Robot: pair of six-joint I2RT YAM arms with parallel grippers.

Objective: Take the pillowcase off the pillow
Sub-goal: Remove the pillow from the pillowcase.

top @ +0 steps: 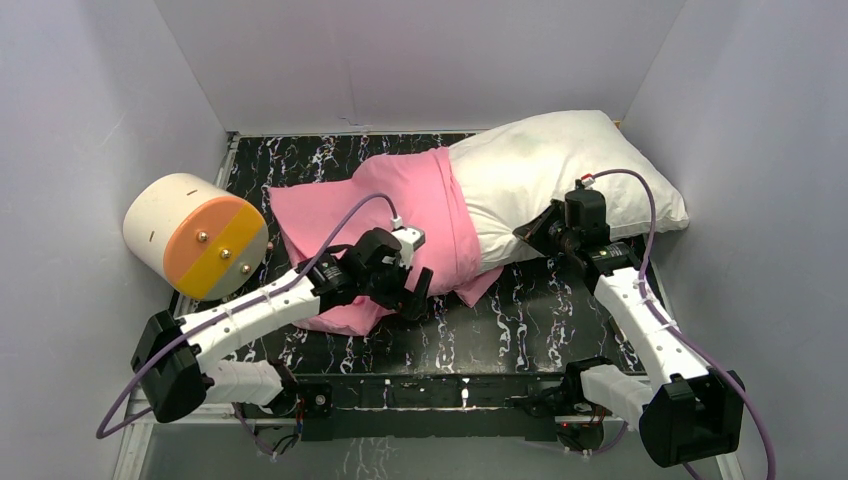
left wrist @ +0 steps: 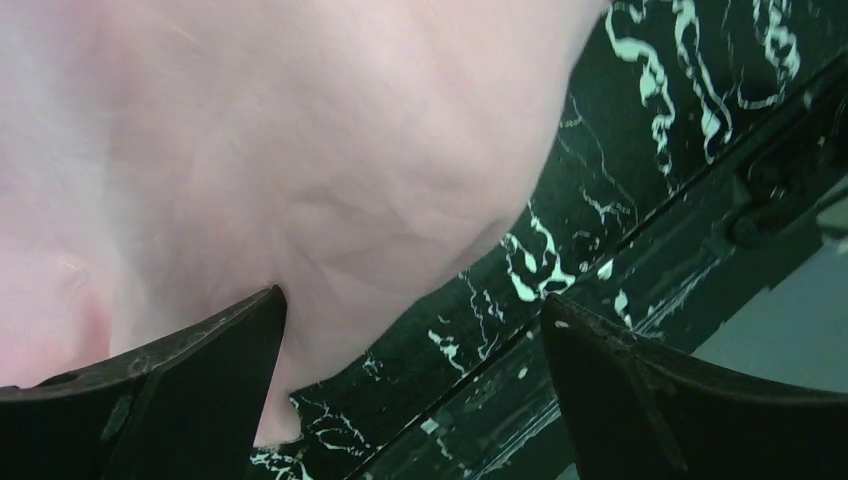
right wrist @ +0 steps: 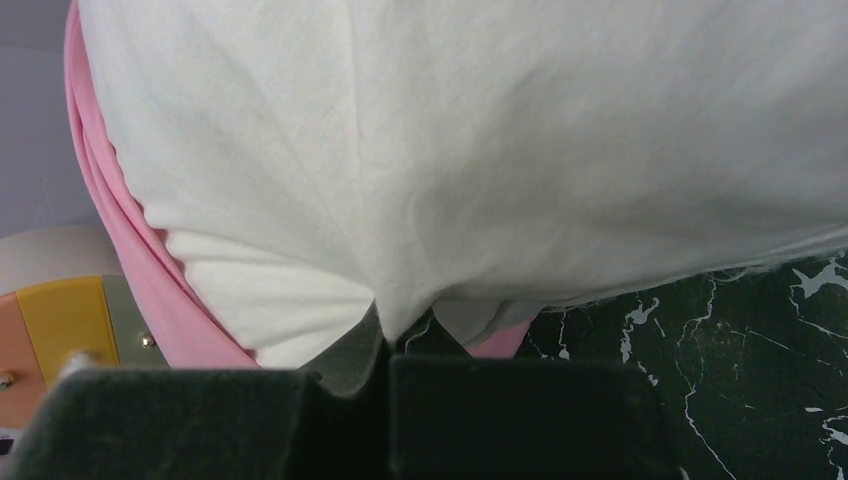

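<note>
The white pillow [top: 560,175] lies at the back right of the table, its left part still inside the pink pillowcase [top: 400,215], which trails loose to the left. My right gripper [top: 535,232] is shut on a pinch of the pillow's white fabric [right wrist: 400,300] at its near edge. My left gripper [top: 415,300] is open and empty at the pillowcase's near edge; in the left wrist view the pink cloth [left wrist: 300,170] lies just past the left finger [left wrist: 180,390], with nothing between the fingers.
A cream-and-orange cylinder [top: 195,235] stands at the left of the table, close to my left arm. The black marbled tabletop [top: 530,310] shows in front of the pillow. Grey walls enclose the table on three sides.
</note>
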